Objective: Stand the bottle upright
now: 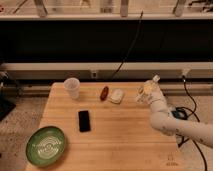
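Whitish bottle (149, 89): translucent plastic with a pale label, held above the right rear part of the table, tilted, its narrow white cap pointing up and to the right.
Gripper (146, 95): at the right rear of the table, fingers closed around the bottle.
Arm (172, 125): white, reaching in from the right edge over the table's right side.
White rounded-square object (117, 95): flat on the table, left of the bottle.
Red object (104, 93): just beside the white object, on its left.
White cup (72, 88): upright, rear left.
Black phone (84, 120): flat, near the middle.
Green plate (46, 145): front left corner.
Table (125, 145): light wood.
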`<state>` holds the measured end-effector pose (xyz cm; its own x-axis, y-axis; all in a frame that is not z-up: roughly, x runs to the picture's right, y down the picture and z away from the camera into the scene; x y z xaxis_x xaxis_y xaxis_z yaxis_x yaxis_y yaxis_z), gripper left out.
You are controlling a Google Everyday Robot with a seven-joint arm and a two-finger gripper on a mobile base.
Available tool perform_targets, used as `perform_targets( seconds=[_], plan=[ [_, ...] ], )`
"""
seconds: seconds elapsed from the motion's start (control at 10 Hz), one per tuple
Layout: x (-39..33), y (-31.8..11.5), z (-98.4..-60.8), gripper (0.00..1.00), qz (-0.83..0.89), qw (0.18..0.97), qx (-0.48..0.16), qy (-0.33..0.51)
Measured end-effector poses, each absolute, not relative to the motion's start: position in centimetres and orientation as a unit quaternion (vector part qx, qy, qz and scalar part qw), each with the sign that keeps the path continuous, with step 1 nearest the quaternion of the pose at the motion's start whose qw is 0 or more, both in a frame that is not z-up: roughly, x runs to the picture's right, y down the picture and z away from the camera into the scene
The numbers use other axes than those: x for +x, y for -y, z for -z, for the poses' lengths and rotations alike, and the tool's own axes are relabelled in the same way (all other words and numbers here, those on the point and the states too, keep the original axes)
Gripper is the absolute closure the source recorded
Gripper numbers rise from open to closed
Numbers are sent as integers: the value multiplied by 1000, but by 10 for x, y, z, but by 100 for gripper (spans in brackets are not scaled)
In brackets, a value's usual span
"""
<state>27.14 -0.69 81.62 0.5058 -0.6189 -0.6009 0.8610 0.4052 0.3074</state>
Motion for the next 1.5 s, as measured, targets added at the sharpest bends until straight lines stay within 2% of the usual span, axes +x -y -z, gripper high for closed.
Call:
perform_targets(
  seconds=[1.5],
  plan=[
    [239,-6,-823,100,486,768,314,-275]
  ],
)
